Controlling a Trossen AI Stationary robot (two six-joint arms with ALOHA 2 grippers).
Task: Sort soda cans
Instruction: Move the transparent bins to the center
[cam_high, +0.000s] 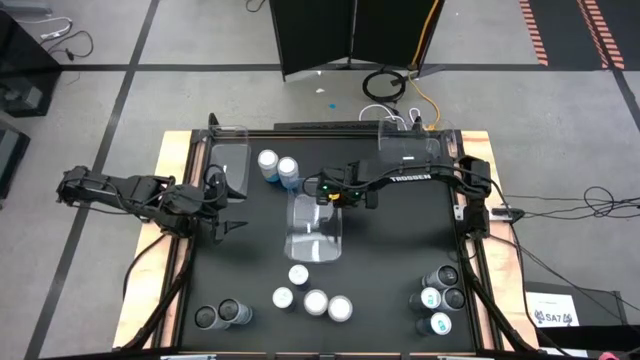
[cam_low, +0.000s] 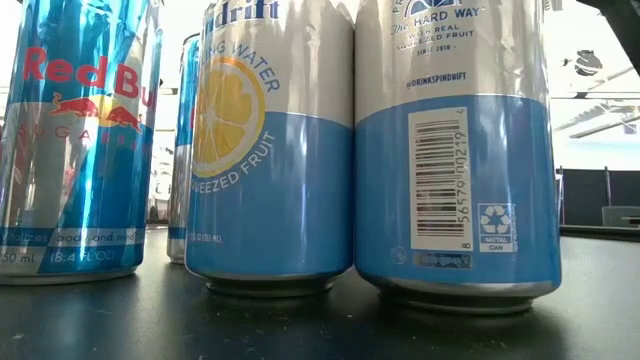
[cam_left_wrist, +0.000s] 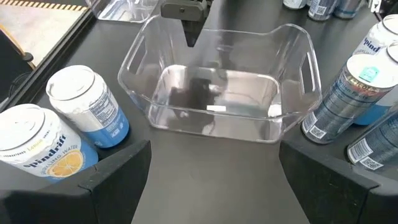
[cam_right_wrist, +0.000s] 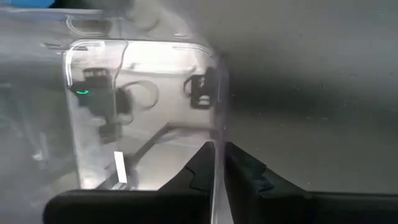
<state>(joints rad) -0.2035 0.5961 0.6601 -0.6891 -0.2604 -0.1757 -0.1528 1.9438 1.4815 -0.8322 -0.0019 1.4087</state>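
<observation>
The black worktop (cam_high: 390, 250) is carrying soda cans (cam_high: 313, 300) in scattered clusters: two near the far side (cam_high: 278, 167), four white-topped ones along the near edge, two dark ones (cam_high: 220, 315) at the near left corner, and four (cam_high: 440, 295) near right. A clear bin (cam_high: 315, 228) is sitting mid-worktop.

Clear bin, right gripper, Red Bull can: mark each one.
Clear bin (cam_left_wrist: 214, 81): left wrist view, on its floor.
Right gripper (cam_right_wrist: 219, 163): right wrist view, between the fingertips pinching the bin's wall.
Red Bull can (cam_low: 75, 140): low view, on its blue and silver side.

Twelve soda cans (cam_high: 315, 302), three bins (cam_high: 314, 225)
</observation>
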